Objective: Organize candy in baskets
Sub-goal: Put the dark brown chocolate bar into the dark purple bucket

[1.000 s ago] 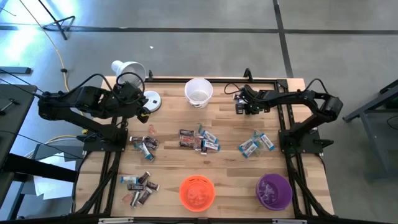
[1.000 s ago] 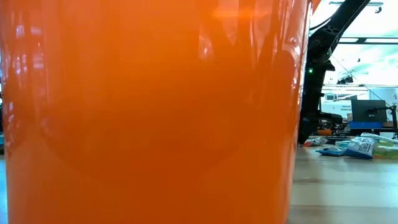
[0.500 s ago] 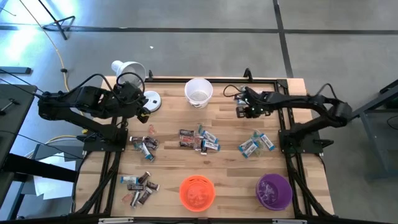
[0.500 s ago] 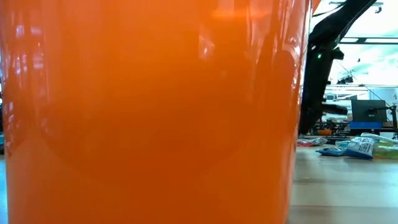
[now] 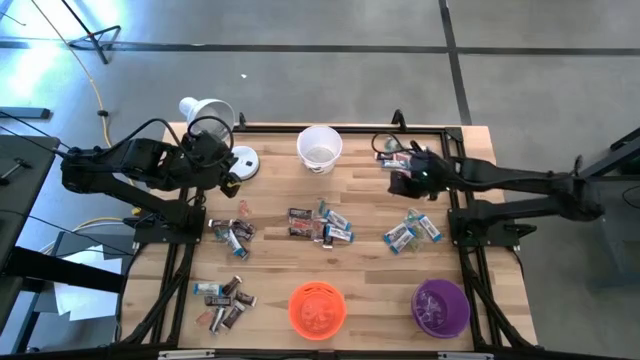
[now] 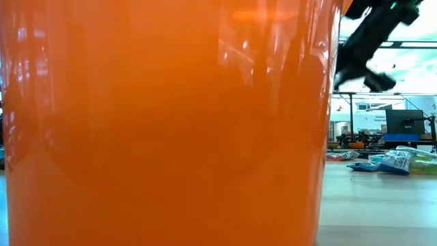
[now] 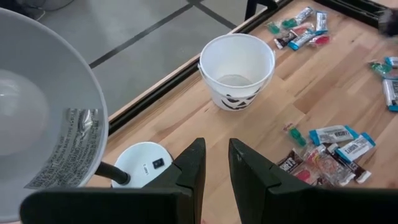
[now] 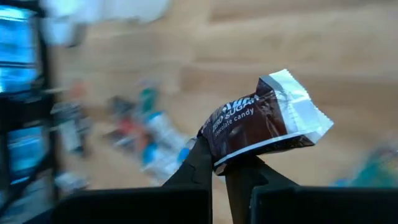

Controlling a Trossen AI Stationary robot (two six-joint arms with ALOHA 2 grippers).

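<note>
Right wrist view gives you the answer: your right gripper (image 8: 219, 163) has its fingers clamped on a dark brown candy bar (image 8: 261, 123), wrapper end sticking up past the tips. From above, that gripper (image 5: 408, 178) hangs over the desk's far right part, just beside a small heap of candy (image 5: 392, 157) by the far edge. Your left gripper (image 7: 214, 168) waits at the far left corner beside the white lamp (image 5: 205, 112), fingers a narrow gap apart, nothing between them. White basket (image 5: 319, 148) stands at the far edge, middle; orange basket (image 5: 317, 308) and purple basket (image 5: 441, 306) sit at the near edge. More candy lies scattered mid-desk (image 5: 322, 226).
</note>
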